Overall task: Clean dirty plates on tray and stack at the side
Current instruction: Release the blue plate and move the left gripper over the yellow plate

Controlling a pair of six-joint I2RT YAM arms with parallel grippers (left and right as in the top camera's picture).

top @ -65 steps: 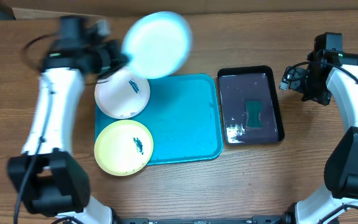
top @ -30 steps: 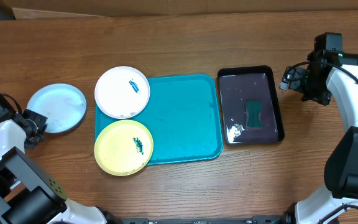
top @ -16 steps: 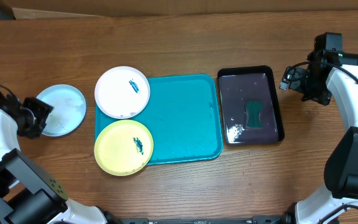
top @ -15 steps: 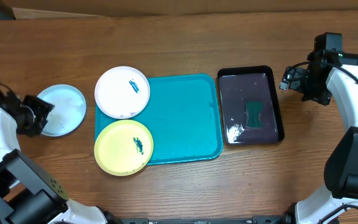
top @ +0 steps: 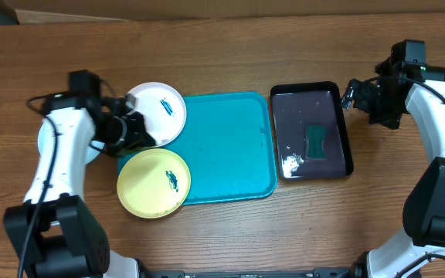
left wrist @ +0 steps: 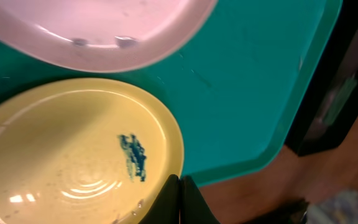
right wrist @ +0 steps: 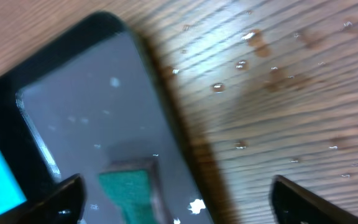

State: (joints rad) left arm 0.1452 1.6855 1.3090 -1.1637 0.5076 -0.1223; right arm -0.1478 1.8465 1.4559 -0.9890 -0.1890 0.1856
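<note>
The teal tray (top: 230, 147) carries a white plate (top: 163, 108) at its back left and a yellow plate (top: 154, 183) at its front left, each with a dark smear. My left gripper (top: 144, 136) hovers between them at the tray's left edge, shut and empty. In the left wrist view its closed fingertips (left wrist: 180, 200) sit over the yellow plate's (left wrist: 61, 155) rim, with the white plate (left wrist: 98, 31) above. A pale mint plate (top: 42, 144) lies on the table to the left, mostly hidden by my left arm. My right gripper (top: 354, 94) is open beside the black tray.
A black tray (top: 312, 96) right of the teal tray holds murky water and a green sponge (top: 316, 141). The right wrist view shows that tray (right wrist: 86, 118), the sponge (right wrist: 126, 190) and water drops on the wood (right wrist: 253, 37).
My left arm has let go of the mint plate at the table's left, swung right over the tray's left edge, and its jaws have closed. The right gripper edged slightly toward the black tray.
</note>
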